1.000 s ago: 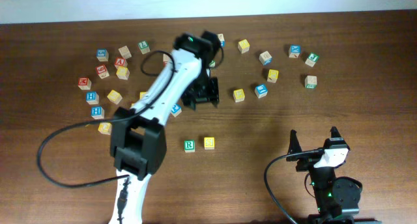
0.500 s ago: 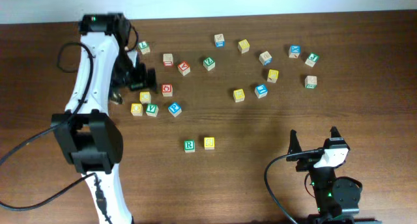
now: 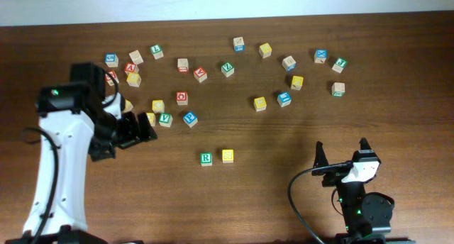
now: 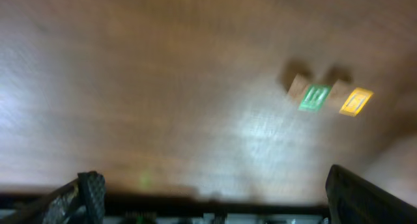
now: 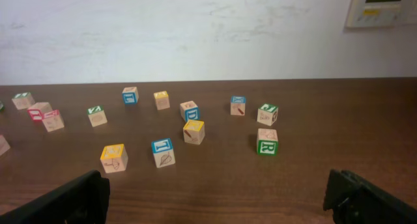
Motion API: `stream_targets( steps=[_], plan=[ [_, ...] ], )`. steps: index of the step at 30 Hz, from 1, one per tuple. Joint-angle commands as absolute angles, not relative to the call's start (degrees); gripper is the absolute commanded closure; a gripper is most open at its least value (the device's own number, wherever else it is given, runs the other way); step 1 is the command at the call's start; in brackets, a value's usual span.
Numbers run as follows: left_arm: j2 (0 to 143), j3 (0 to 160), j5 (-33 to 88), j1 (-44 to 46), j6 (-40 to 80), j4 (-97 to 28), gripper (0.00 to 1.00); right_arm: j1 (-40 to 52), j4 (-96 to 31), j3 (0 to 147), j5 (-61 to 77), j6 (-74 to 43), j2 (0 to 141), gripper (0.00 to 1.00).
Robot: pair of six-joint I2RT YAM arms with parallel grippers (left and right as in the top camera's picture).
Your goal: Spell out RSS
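On the dark brown wooden counter (image 3: 277, 194), abt halfway btwn left and right edges and somewhat nearer the arm-side edge than the far edge, sits the small wooden cube w/ a white R on a green face (image 3: 206, 158). The yellow-faced small wooden cube (image 3: 228, 155) is just beside it on the right-edge side, narrow gap, both in one row. Its letter is too small to read. The left wrist view shows the same pair, blurred.

The left gripper (image 3: 144, 128) is toward the left edge, open wide and holding nothing: in its wrist view the fingers (image 4: 90, 191) sit in the bottom corners w/ only bare counter btwn them. Its tips are well above the counter, not next to any cube. Beyond that, toward the middle, come a green-faced wooden cube (image 3: 164, 119) and a blue-faced wooden cube (image 3: 190, 118).

The right gripper (image 3: 341, 145) is near the right corner of the arm-side edge, fingers spread wide, empty, well apart from every cube.

The other small wooden letter cubes (image 3: 227, 69) are scattered in a band along the far edge. Several are yellow; letters not legible, so can't tell which is an S.
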State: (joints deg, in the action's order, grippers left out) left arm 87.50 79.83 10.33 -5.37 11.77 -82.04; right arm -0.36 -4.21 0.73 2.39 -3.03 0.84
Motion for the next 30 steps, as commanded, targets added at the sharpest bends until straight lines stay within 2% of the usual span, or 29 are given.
stream_targets(
  steps=[1,6,9,11,14,16,19,21,25,30],
  plan=[
    [87.2,71.3,12.7,-5.3,12.3,-78.4,0.01,-0.7,-4.4,0.3,2.1,-3.3,0.4,0.02],
    [87.2,71.2,12.6,-5.4,12.7,-65.3,0.01,-0.7,-4.4,0.3,2.1,-3.3,0.4,0.02],
    [87.2,71.2,0.1,-5.4,27.0,-60.2,0.01,-0.7,-4.4,0.3,2.1,-3.3,0.4,0.02],
    [87.2,71.2,0.2,-5.4,27.7,-57.7,0.01,-0.7,-4.4,0.3,2.1,-3.3,0.4,0.02],
    [87.2,71.2,3.4,-5.4,27.6,-58.3,0.01,-0.7,-4.4,0.3,2.1,-3.3,0.4,0.02],
    [87.2,71.2,-2.5,-6.8,30.1,-58.9,0.01,-0.7,-4.4,0.3,2.1,-3.3,0.4,0.02],
    [87.2,71.2,0.6,-17.9,34.8,-60.2,0.01,-0.7,-4.4,0.3,2.1,-3.3,0.4,0.02],
    [87.2,71.2,8.6,-24.2,34.7,-63.2,0.01,-0.7,-4.4,0.3,2.1,-3.3,0.4,0.02],
    [87.2,71.2,9.3,-24.9,34.7,-64.1,0.01,-0.7,-4.4,0.3,2.1,-3.3,0.4,0.02],
    [87.2,71.2,3.0,-24.9,34.7,-63.1,0.01,-0.7,-3.9,0.3,2.1,-3.3,0.4,0.02]
  ],
)
